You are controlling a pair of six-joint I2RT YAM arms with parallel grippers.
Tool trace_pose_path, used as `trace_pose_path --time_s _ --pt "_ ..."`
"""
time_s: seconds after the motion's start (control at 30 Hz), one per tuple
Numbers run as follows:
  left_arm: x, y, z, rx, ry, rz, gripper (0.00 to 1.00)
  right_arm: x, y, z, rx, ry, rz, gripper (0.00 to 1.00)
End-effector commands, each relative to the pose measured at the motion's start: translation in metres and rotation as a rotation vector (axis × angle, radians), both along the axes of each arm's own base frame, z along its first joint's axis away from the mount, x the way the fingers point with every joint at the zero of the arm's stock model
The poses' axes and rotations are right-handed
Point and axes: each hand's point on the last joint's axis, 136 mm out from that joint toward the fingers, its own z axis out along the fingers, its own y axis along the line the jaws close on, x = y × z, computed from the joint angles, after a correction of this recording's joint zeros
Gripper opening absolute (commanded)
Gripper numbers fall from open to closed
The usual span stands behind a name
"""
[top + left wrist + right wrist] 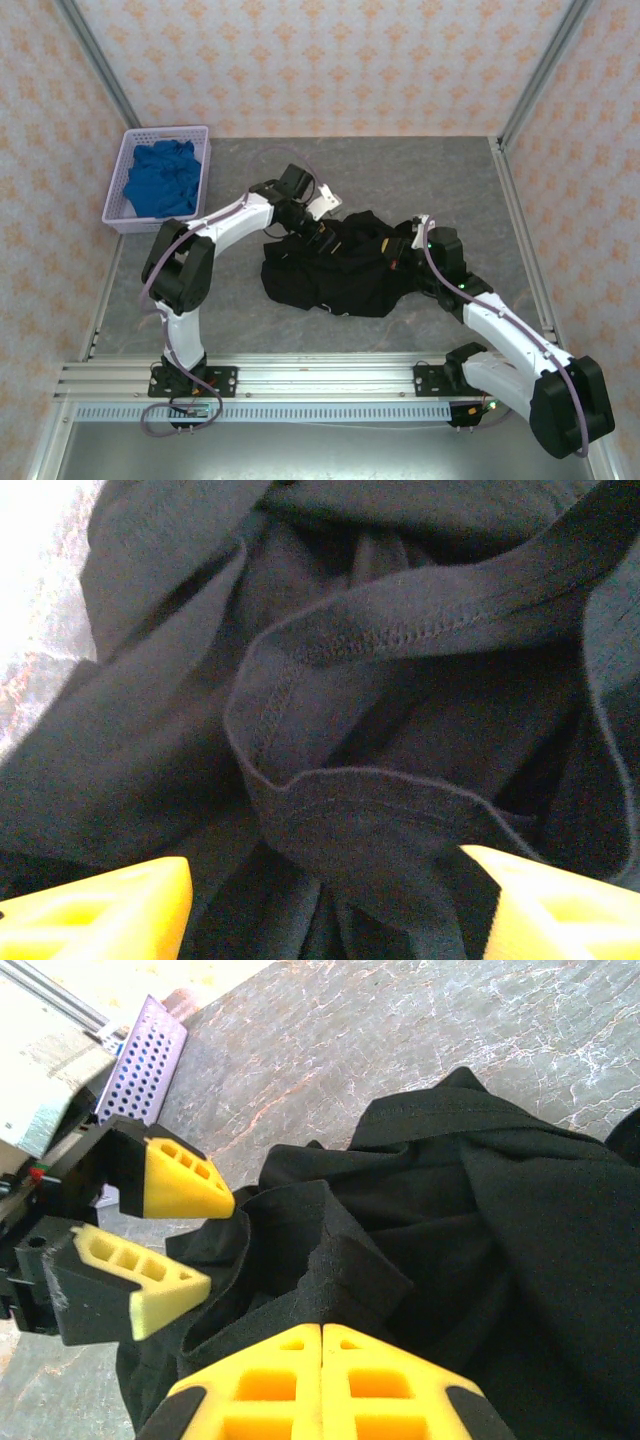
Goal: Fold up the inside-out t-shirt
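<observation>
The black shirt (335, 275) is sitting in a crumpled heap mid-table (400, 170), between the two arms. Left gripper (218, 1245) has its jaws spread wide with a stitched hem loose between them, not holding anything. Right gripper (320, 1332) is clamped tight on a raised fold of the shirt

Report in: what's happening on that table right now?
Left gripper open over black t-shirt. Right gripper shut, pinching a fold. T-shirt bunched, unfolded. Basket of blue cloth sits apart.
</observation>
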Motion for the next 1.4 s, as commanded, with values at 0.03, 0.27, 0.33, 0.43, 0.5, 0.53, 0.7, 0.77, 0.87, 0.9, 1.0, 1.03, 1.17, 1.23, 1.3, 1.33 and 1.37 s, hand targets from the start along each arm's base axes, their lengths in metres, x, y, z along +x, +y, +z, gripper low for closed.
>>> trace_pose_path --time_s 0.03,0.27,0.33,0.43,0.5,0.53,0.7,0.77,0.87,0.9,1.0,1.03,1.17,1.23,1.3,1.33,1.37 --pt "-0.003 -0.006 0.010 -0.016 0.013 -0.058 0.72 0.005 -0.002 0.007 -0.005 -0.020 -0.012 0.00" --pt "0.001 -0.013 0.000 -0.017 0.071 -0.078 0.73 0.006 -0.001 0.010 -0.004 -0.024 -0.008 0.00" --pt "0.004 -0.015 -0.003 -0.016 0.077 -0.077 0.74 0.006 0.000 0.010 -0.004 -0.023 -0.007 0.00" --pt "0.009 -0.018 -0.007 -0.020 0.093 -0.067 0.74 0.007 0.001 0.010 0.001 -0.023 -0.005 0.00" --pt "0.011 -0.022 -0.008 -0.026 0.106 -0.072 0.74 0.007 0.001 0.009 0.002 -0.019 -0.004 0.00" --pt "0.011 -0.022 -0.010 -0.027 0.114 -0.075 0.74 0.007 0.001 0.009 0.002 -0.019 -0.004 0.00" --pt "0.009 -0.028 -0.012 -0.049 0.146 -0.090 0.66 0.007 0.000 0.009 -0.002 -0.022 -0.007 0.00" --pt "0.008 -0.028 -0.013 -0.051 0.157 -0.091 0.59 0.007 0.000 0.008 -0.004 -0.018 -0.008 0.00" --pt "0.007 -0.028 -0.015 -0.049 0.165 -0.089 0.48 0.007 0.000 0.007 -0.006 -0.018 -0.008 0.00" --pt "0.007 -0.028 -0.013 -0.049 0.165 -0.091 0.45 0.007 0.000 0.007 -0.006 -0.019 -0.008 0.00" --pt "0.008 -0.027 -0.011 -0.048 0.156 -0.085 0.35 0.007 -0.001 0.006 -0.005 -0.016 -0.010 0.00" --pt "0.009 -0.027 -0.009 -0.048 0.150 -0.084 0.32 0.007 0.000 0.006 -0.005 -0.017 -0.008 0.00" --pt "0.014 -0.025 0.000 -0.051 0.117 -0.057 0.22 0.007 -0.001 0.006 -0.008 -0.018 -0.009 0.00" --pt "0.016 -0.024 0.008 -0.059 0.101 -0.041 0.13 0.007 -0.001 0.008 -0.008 -0.021 -0.010 0.00" --pt "0.020 -0.020 0.016 -0.065 0.071 -0.010 0.05 0.007 -0.001 0.010 -0.012 -0.027 -0.010 0.00" --pt "0.024 -0.017 0.024 -0.074 0.044 0.017 0.01 0.007 -0.002 0.012 -0.018 -0.032 -0.011 0.00" --pt "0.027 -0.013 0.032 -0.088 0.018 0.048 0.00 0.008 -0.004 0.014 -0.030 -0.041 -0.016 0.00"
